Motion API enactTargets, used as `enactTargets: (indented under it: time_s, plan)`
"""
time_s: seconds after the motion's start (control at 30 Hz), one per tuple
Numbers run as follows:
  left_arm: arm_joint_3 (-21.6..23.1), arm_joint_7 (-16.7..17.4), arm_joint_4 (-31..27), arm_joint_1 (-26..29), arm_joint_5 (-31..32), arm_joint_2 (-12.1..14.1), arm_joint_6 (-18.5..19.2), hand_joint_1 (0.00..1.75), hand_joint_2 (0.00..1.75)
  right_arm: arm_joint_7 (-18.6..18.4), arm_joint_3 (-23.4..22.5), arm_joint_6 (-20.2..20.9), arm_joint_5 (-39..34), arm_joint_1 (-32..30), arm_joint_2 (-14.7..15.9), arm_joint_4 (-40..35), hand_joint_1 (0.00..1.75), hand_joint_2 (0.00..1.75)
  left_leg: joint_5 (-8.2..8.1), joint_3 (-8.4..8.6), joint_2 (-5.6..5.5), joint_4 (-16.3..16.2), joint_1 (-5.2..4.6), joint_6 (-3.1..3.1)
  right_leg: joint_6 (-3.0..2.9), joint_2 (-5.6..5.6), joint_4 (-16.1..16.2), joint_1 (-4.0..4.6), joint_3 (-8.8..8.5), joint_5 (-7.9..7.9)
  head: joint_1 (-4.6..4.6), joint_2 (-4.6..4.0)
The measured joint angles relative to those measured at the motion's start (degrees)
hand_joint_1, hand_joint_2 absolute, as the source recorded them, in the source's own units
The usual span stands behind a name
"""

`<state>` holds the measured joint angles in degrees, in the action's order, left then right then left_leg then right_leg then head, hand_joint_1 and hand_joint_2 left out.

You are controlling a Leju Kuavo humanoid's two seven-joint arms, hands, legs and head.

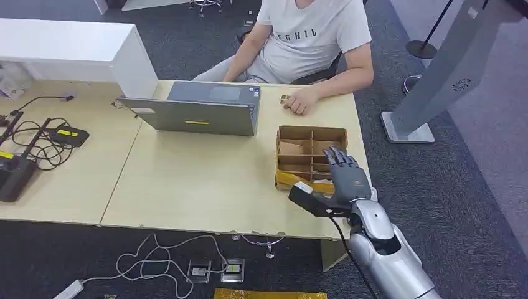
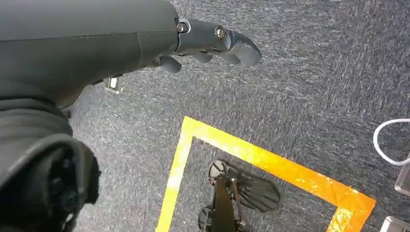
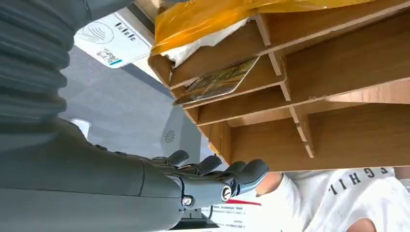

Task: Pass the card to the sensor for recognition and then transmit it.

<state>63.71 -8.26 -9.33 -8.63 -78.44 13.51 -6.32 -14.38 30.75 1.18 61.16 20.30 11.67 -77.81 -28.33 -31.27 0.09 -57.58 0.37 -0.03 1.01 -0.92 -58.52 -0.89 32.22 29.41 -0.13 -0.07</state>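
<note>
Right hand [image 1: 345, 174], fingers spread and empty, hovers over divided box [image 1: 309, 132]; person's shirt [image 1: 314, 31] reads "GHIL".

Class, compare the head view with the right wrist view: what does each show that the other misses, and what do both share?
Head view alone: the grey open laptop, black cables and pale wooden table. Right wrist view alone: a patterned card lying in a compartment. Both: the wooden divided box, the right hand with nothing in it, and the seated person in a white T-shirt.
</note>
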Motion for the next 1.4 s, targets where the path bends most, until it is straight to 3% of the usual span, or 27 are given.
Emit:
enactTargets:
  time_s: [0.07, 0.1, 0.37, 1.4]
  plan:
    - [0.02, 0.0, 0.0, 0.0, 0.0, 0.0, -0.07, 0.0, 0.0, 0.26, 0.0, 0.15, 0.0, -0.01, 0.0, 0.02, 0.07, 1.75, 0.0, 0.0, 0.0, 0.0, 0.0, 0.0, 0.0, 0.0, 0.0, 0.0, 0.0, 0.0, 0.0, 0.0]
    - [0.02, 0.0, 0.0, 0.0, -0.02, 0.0, -0.09, 0.0, 0.0, 0.48, 0.0, 0.37, 0.0, 0.02, 0.0, 0.02, 1.75, 1.75, 0.0, -0.01, 0.0, 0.0, 0.0, 0.0, 0.0, 0.0, 0.0, 0.0, 0.0, 0.0, 0.0, 0.0]
    - [0.59, 0.0, 0.0, 0.0, -0.2, 0.02, -0.13, 0.0, 0.0, 1.88, 0.02, 1.46, -0.48, 0.22, -0.33, 1.03, 1.75, 1.75, 0.0, -0.01, 0.0, 0.0, 0.0, 0.0, 0.0, -0.01, 0.0, 0.0, 0.0, 0.0, 0.0, 0.0]
    - [0.98, 0.0, 0.0, 0.0, -0.2, 0.0, -0.17, 0.0, 0.0, 1.88, 0.02, 0.88, -1.05, -0.3, -0.46, 1.33, 1.75, 1.75, 0.0, 0.0, 0.0, 0.0, 0.0, 0.0, 0.0, 0.0, 0.0, 0.0, 0.0, 0.0, 0.0, 0.0]
